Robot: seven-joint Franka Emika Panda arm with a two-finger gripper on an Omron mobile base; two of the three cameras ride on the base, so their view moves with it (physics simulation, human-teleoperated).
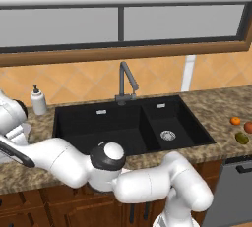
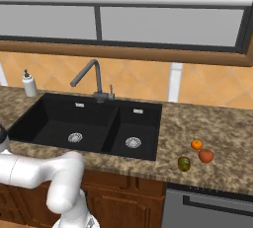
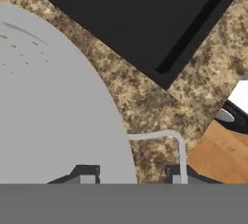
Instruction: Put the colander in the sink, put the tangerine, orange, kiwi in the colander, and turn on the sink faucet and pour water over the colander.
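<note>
My colander (image 3: 53,97) was a broad, pale grey-white bowl with faint rows of small holes and a thin wire loop handle (image 3: 167,138) at its side, lying on the speckled granite counter (image 3: 145,102) beside the black sink (image 3: 140,19). It spread to the left of my gripper (image 3: 131,178), whose jaws were open across its rim at the handle

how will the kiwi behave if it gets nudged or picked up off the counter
The kiwi is a small oval, so a push would probably make it wobble or roll unevenly. It lies loose on the flat counter close to two round fruits, so it might bump them. It looks light and rigid enough to lift.
</note>
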